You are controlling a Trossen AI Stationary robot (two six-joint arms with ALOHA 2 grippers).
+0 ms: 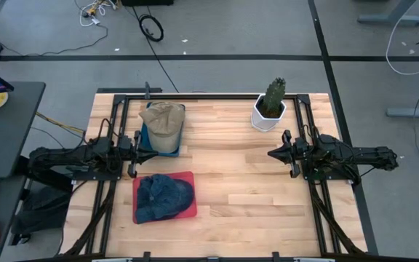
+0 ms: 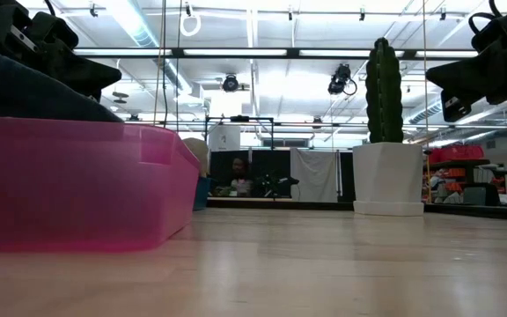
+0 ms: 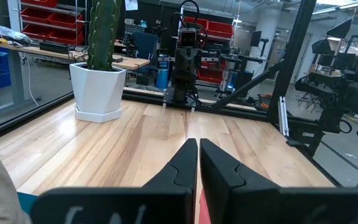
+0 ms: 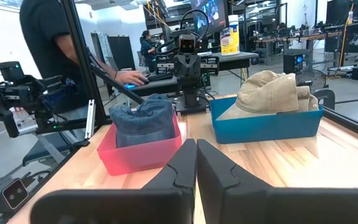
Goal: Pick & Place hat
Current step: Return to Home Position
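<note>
1. Blue cap in pink bin; brown cap in blue bin.
2. L gripper: pressed together, empty, just beside both bins.
3. R gripper: pressed together, empty, well apart from the bins; L arm nearer.

Left arm and right arm matte black, boxy links; dark angular fingers taper to tips

My overhead feed is bright and even, and the shadows on the worktop are faint and soft. At table level the ceiling strip lights burn out to white, leaving the cactus a dark silhouette. The pink bin glows as light passes through its wall, and the boards carry a pale sheen. On my left wrist feed, glare streaks the wood beside the white pot.
</note>
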